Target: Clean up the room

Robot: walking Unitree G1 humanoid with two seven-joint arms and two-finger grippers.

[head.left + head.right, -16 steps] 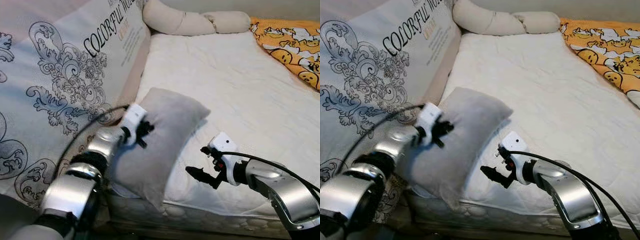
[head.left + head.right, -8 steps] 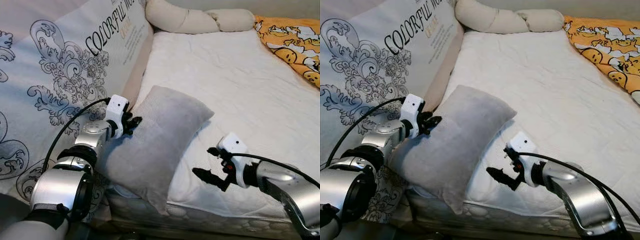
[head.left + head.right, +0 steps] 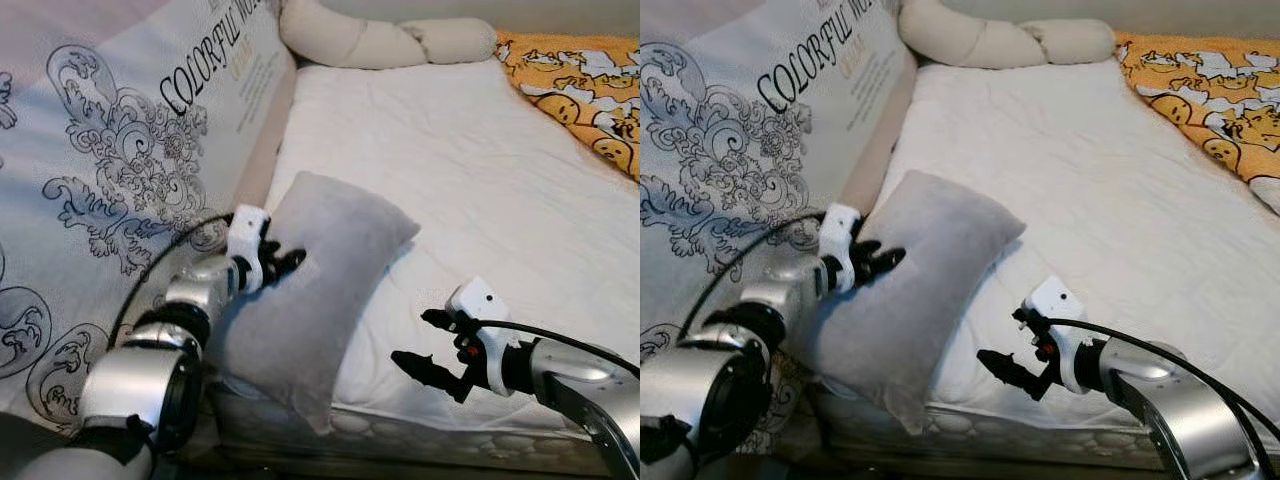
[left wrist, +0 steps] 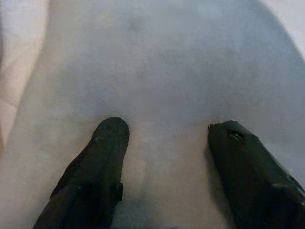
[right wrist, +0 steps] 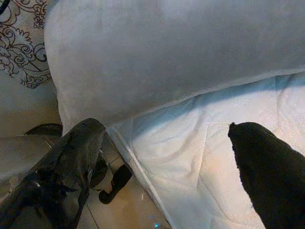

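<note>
A grey pillow [image 3: 320,270] lies slantwise over the bed's [image 3: 480,170] near left corner, its lower end hanging past the mattress edge beside the tall printed cushion [image 3: 120,150]. The left hand [image 3: 283,265] presses into the pillow's side, fingers spread and closed on nothing, apparently to nudge it fully onto the bed. The right hand [image 3: 428,345] hovers wide open and empty over the mattress edge just right of the pillow, placed to catch the hanging end.

pillow [image 3: 325,280] on mattress [image 3: 480,170] near edge, between left gripper [image 3: 283,266] and right gripper [image 3: 427,347]
</note>
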